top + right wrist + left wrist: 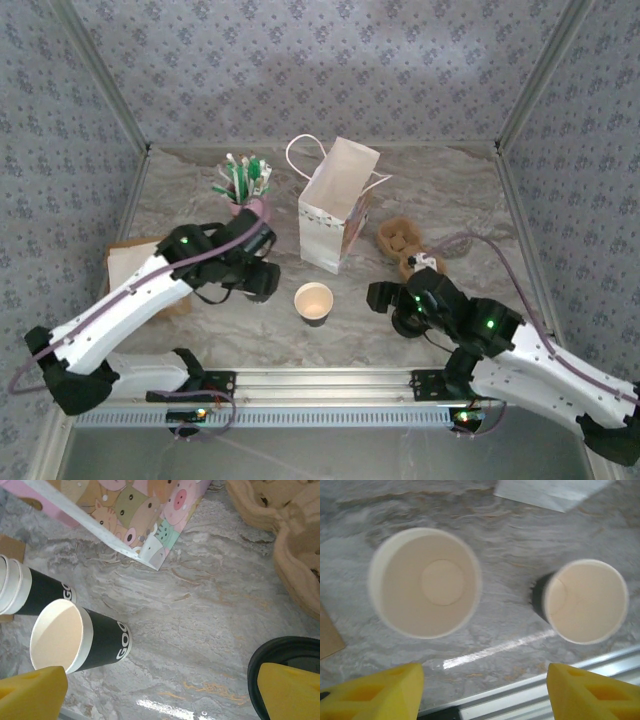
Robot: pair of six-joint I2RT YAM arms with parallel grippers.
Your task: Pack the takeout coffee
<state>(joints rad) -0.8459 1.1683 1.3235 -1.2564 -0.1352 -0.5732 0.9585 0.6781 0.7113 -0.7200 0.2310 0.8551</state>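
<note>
The takeout coffee is in view; the other cups I see have no lid. An open cup with a black wall (313, 302) (585, 601) (75, 637) stands at the table's front centre. The top of a stack of lidless cups (425, 582) (17, 591) sits just left of it, under my left gripper (260, 280) (482, 692). That gripper is open, its yellow fingers empty above the marble. My right gripper (392, 305) (160, 695) is open too, with a black lid (282, 644) by its right finger. The white paper bag (335, 205) (125, 515) stands upright behind.
A pink holder of straws (245, 190) stands at the back left. A brown pulp carrier (400, 240) (285, 525) lies right of the bag. A flat brown and white pad (130, 265) lies at the left. A metal rail (320, 385) runs along the near edge.
</note>
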